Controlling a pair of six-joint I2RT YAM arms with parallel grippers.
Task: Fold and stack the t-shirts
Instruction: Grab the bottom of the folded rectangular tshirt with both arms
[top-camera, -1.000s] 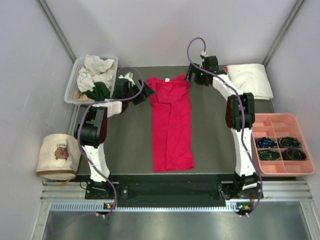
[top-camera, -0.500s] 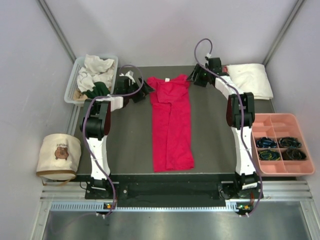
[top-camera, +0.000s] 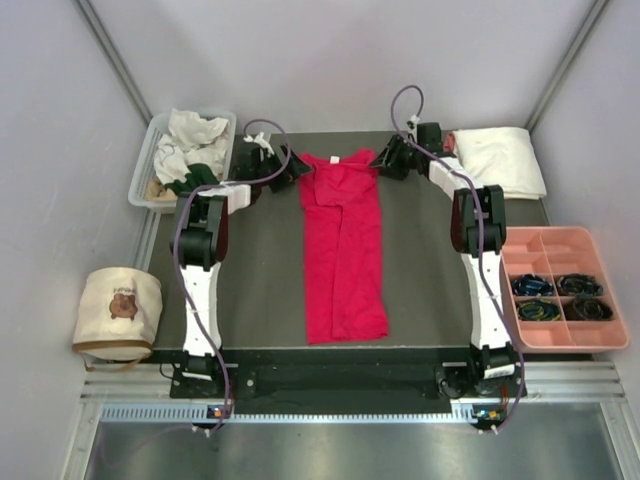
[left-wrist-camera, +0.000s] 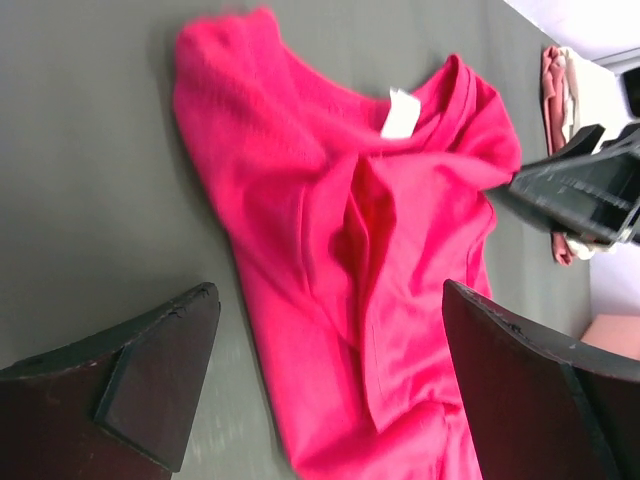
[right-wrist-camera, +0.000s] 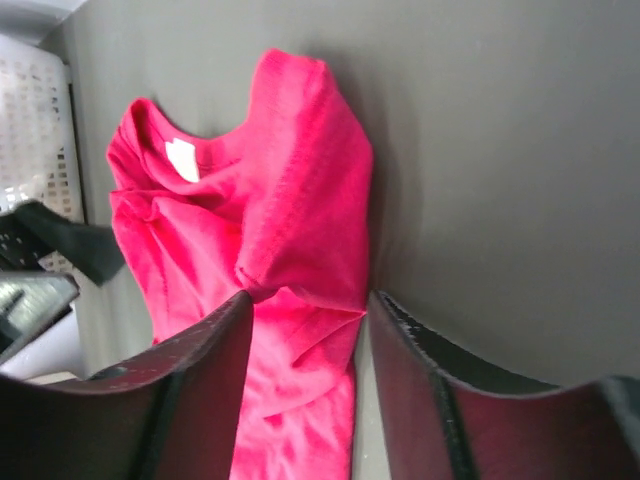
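The crimson-red t-shirt (top-camera: 343, 240) lies flat lengthwise on the dark mat, sides folded in, with its collar and white label (left-wrist-camera: 402, 112) at the far end. My left gripper (top-camera: 290, 165) is open beside the shirt's left shoulder. In the left wrist view its fingers (left-wrist-camera: 328, 292) spread wide over the red cloth (left-wrist-camera: 330, 230). My right gripper (top-camera: 389, 160) is open at the right shoulder. In the right wrist view its fingers (right-wrist-camera: 308, 302) straddle the right sleeve (right-wrist-camera: 310, 190). Other shirts, cream-white and dark green, fill a basket (top-camera: 146, 168) at the far left.
A folded cream-white cloth (top-camera: 498, 160) lies at the far right, with a strip of salmon-pink cloth (left-wrist-camera: 554, 80) beside it. A pink compartment tray (top-camera: 560, 245) stands at the right edge. A beige bear-print bag (top-camera: 118, 308) sits off the mat at the left.
Both grippers have moved toward the shirt's shoulders, the left one toward the far end, the right one slightly to the left. The shirt has not moved.
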